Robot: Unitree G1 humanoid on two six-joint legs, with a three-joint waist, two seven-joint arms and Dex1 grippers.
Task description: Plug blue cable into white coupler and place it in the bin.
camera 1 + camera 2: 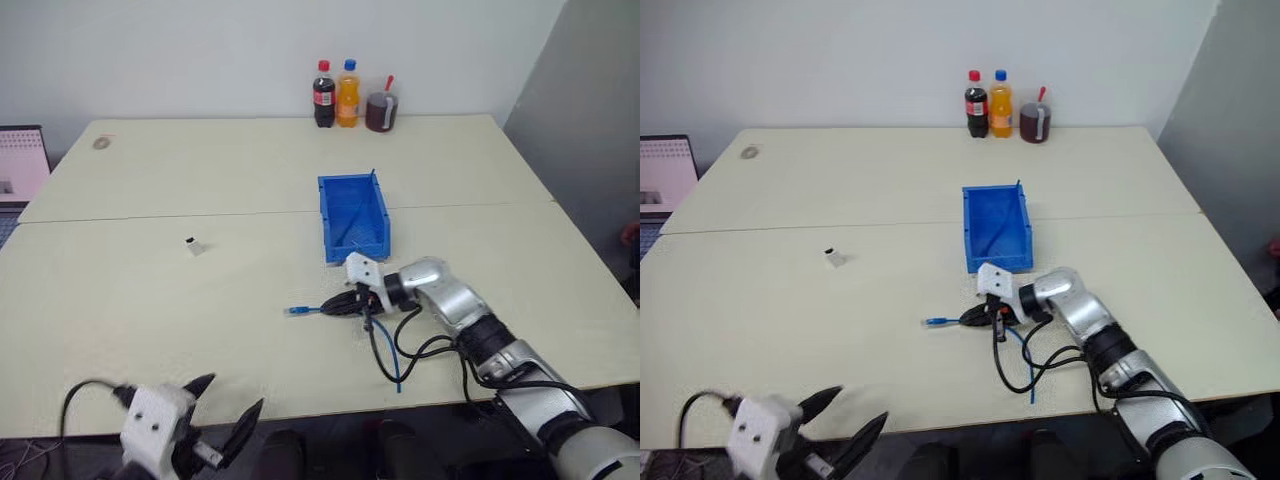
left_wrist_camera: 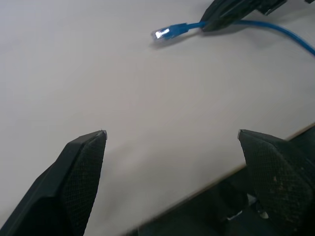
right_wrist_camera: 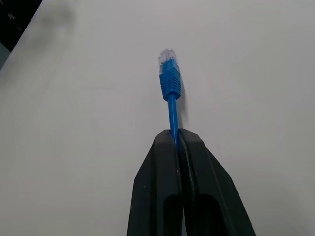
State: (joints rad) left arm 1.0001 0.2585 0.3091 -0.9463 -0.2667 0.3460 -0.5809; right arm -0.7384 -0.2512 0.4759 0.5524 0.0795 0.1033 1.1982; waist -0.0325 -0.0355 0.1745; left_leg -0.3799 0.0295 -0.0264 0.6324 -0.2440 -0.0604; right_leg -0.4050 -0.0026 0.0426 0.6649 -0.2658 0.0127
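A: Nearest us, what do we have?

B: Our left tool (image 1: pixel 228 412) hangs at the near edge of the surface (image 1: pixel 150 300), its two black fingers spread wide, gripping nothing.

A: And the right one?

B: Our right tool (image 1: pixel 342 303) sits just in front of the bin, pointing toward our left, fingers (image 3: pixel 170 162) pinched together on the blue cable (image 1: pixel 340 308) a little behind its plug.

A: Which way does the cable run?

B: The gripped end lies roughly level and sideways across the surface, the plug (image 1: pixel 297 311) sticking out past the fingertips toward our left. Behind the tool the rest bends and trails back toward the near edge (image 1: pixel 390 362).

A: And the white coupler?

B: The coupler (image 1: pixel 194 246) rests on the surface well apart from the plug, farther left and a bit farther back.

A: Beyond that?

B: The blue bin (image 1: pixel 352 215) stands with its long axis running away from us. At the far edge we see two bottles (image 1: pixel 335 94) and a dark cup (image 1: pixel 381 109).
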